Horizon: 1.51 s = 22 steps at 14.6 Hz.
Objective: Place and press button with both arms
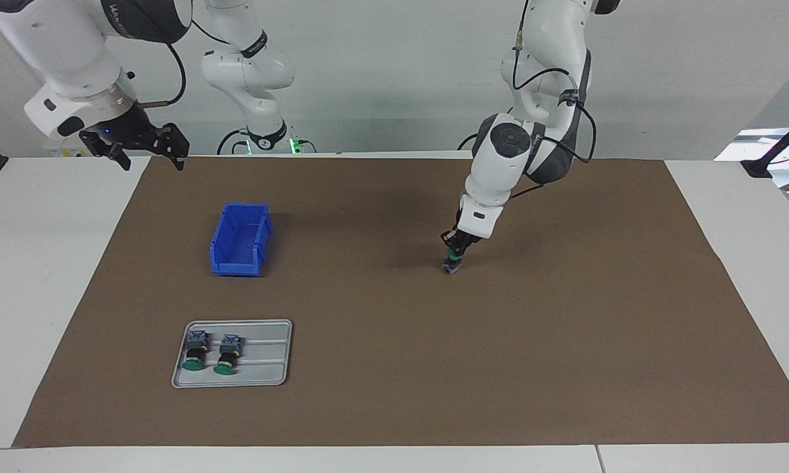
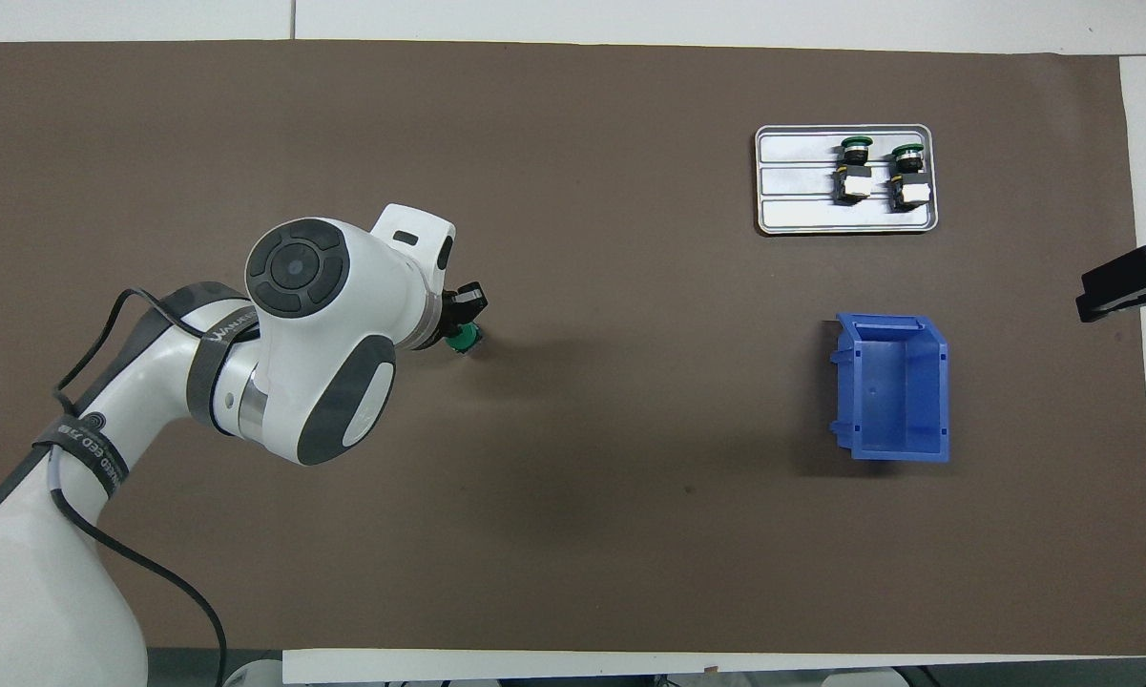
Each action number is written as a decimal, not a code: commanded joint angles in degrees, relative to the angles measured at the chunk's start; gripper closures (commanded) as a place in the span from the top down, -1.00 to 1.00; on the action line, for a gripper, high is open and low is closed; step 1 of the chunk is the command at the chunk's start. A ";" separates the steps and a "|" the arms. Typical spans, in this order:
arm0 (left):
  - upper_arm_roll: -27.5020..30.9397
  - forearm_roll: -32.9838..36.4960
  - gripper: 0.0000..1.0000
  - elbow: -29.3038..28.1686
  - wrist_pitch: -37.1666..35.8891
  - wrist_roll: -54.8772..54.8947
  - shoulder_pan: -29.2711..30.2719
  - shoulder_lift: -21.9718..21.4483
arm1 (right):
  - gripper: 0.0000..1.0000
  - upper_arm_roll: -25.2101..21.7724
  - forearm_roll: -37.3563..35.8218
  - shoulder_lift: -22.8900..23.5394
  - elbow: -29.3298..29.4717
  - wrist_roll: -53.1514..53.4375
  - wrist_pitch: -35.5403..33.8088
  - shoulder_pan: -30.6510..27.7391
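One button (image 1: 452, 265) stands on the brown mat toward the left arm's end, blue-grey block down and green cap (image 2: 464, 337) up. My left gripper (image 1: 456, 252) comes straight down onto it and is shut on the button's upper part; the arm's wrist hides most of the fingers in the overhead view. My right gripper (image 1: 151, 156) hangs open and holds nothing, above the table edge at the right arm's end, and that arm waits there; its black tips (image 2: 1121, 289) show at the overhead view's edge.
A grey metal tray (image 1: 266, 362) (image 2: 797, 205) lies farthest from the robots at the right arm's end, with two more green-capped buttons (image 1: 196, 351) (image 1: 228, 355) lying side by side in it. A blue bin (image 1: 240, 240) (image 2: 892, 386) stands nearer to the robots than the tray.
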 commanded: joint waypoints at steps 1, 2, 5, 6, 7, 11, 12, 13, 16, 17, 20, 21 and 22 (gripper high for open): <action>0.53 -1.15 -0.46 0.74 -3.47 2.28 1.30 -2.76 | 0.97 -0.04 -0.53 -1.33 -1.57 0.00 0.47 0.19; 0.53 -1.15 -0.30 1.88 -4.78 2.37 2.01 -3.02 | 0.97 -0.04 -0.53 -1.33 -1.57 0.00 0.47 0.19; 0.62 -1.15 0.54 6.36 -10.40 2.72 4.82 -3.63 | 0.97 -0.04 -0.53 -1.33 -1.57 0.00 0.47 0.19; 0.62 -1.06 0.73 7.77 -12.68 3.34 6.13 -4.07 | 0.97 -0.04 -0.53 -1.33 -1.57 0.00 0.47 0.19; 0.62 -0.88 0.96 8.48 -14.62 4.56 7.45 -4.34 | 0.97 -0.04 -0.53 -1.33 -1.57 0.00 0.47 0.11; 0.62 -0.53 1.00 8.75 -21.30 16.05 16.58 -7.68 | 0.97 -0.04 -0.53 -1.33 -1.57 0.35 0.47 0.11; 0.62 -0.53 1.00 9.10 -22.71 19.83 18.87 -8.03 | 0.97 -0.13 -0.80 -1.33 -1.49 0.18 0.55 -0.59; 0.71 -0.36 1.00 9.54 -24.03 23.08 20.46 -8.12 | 0.97 -0.13 -0.36 -1.33 -1.57 0.00 0.99 -2.25; 0.79 5.34 1.00 14.09 -32.19 31.27 24.51 -8.12 | 0.97 0.13 -0.36 -1.24 -1.40 -0.35 1.34 -2.53; 1.06 5.97 1.00 15.68 -34.22 33.03 25.30 -8.12 | 0.97 0.31 -0.36 -1.24 -1.48 -0.35 1.26 -2.36; 1.23 6.15 1.00 21.03 -41.24 35.15 27.06 -7.60 | 0.97 0.66 0.25 -1.59 -1.31 -0.09 1.43 -2.18; 1.32 6.15 1.00 22.97 -43.36 36.38 27.15 -7.51 | 0.97 0.66 2.69 -1.33 -1.31 0.18 2.30 -2.09; 1.50 6.15 1.00 24.38 -44.86 38.04 27.15 -7.51 | 0.97 0.75 5.24 -1.16 -1.40 0.27 5.27 -2.09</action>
